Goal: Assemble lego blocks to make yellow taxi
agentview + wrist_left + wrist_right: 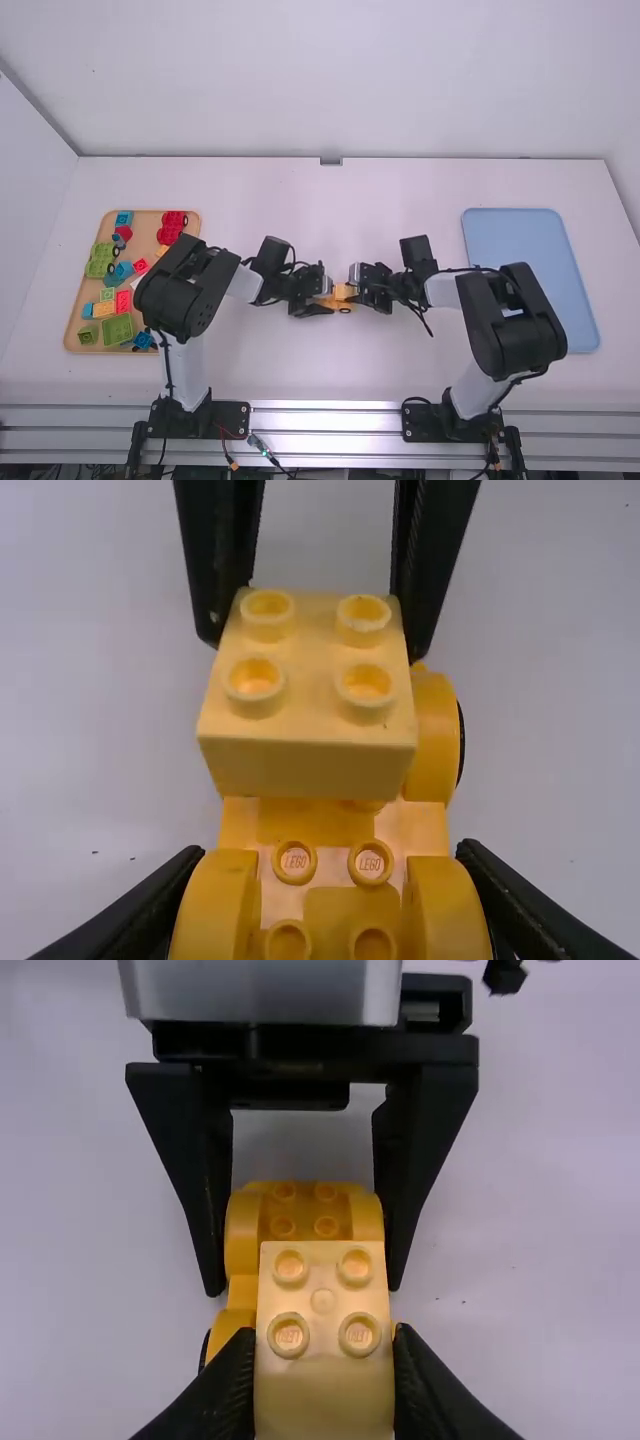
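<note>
Near the middle of the table, my left gripper point(323, 298) and my right gripper point(357, 284) face each other. The left gripper point(330, 858) is shut on the orange-yellow wheeled base point(286, 822), gripping its two rounded fenders. A pale yellow block point(310, 705) with studs up lies over the other end of the base, beside a round fender. The right gripper point(320, 1335) is shut on this pale yellow block point(322, 1390) from both sides. Whether the block is pressed fully onto the base cannot be told.
At the left stands a wooden tray point(88, 348) with several red, green, blue and orange pieces. A light blue tray point(525, 262) lies at the right. The white table point(300, 370) surrounds both arms.
</note>
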`<action>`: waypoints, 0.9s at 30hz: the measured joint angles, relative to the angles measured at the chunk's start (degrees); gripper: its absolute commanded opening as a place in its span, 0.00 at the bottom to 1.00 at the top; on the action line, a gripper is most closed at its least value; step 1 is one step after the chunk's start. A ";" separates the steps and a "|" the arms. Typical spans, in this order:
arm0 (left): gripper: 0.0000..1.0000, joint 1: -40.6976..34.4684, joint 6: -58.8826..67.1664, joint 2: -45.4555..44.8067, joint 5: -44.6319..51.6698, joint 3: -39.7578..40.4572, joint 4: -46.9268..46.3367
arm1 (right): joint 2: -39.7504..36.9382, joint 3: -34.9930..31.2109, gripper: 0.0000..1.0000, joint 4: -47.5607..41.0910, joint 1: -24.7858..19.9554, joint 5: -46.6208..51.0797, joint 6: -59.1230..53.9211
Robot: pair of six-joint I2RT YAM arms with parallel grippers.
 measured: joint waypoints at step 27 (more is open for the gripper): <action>0.58 -0.15 0.04 0.02 -0.13 -0.02 0.15 | -0.13 1.99 0.23 -5.64 1.42 5.40 3.15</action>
